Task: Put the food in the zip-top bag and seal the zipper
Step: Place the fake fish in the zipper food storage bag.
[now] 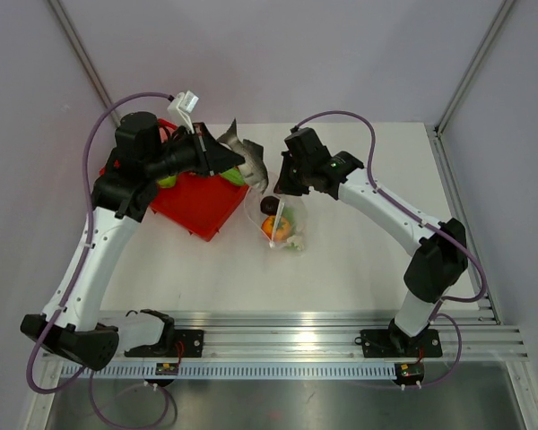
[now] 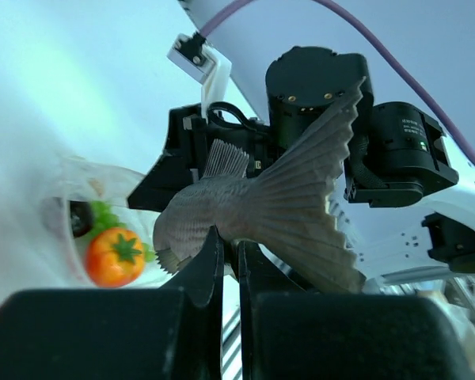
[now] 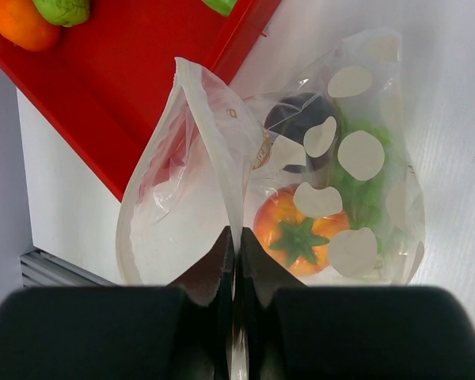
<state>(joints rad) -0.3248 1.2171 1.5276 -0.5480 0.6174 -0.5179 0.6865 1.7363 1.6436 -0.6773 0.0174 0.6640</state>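
My left gripper (image 2: 229, 241) is shut on a grey toy fish (image 2: 277, 198) and holds it by the belly in the air above the tray's right edge, just left of the bag; the fish also shows in the top view (image 1: 248, 154). My right gripper (image 3: 236, 237) is shut on the mouth edge of the clear zip-top bag (image 3: 222, 150) and holds the mouth lifted and open. Inside the bag lie an orange tomato (image 3: 297, 237), a dark purple piece (image 3: 297, 119) and a green leafy piece (image 3: 364, 190). The bag (image 1: 282, 224) rests on the table.
A red tray (image 1: 197, 202) lies left of the bag with an orange fruit (image 3: 20, 20) and a green piece (image 3: 63, 9) on it. The right arm's wrist (image 2: 317, 87) hangs close to the right of the fish. Metal rails run along the near table edge.
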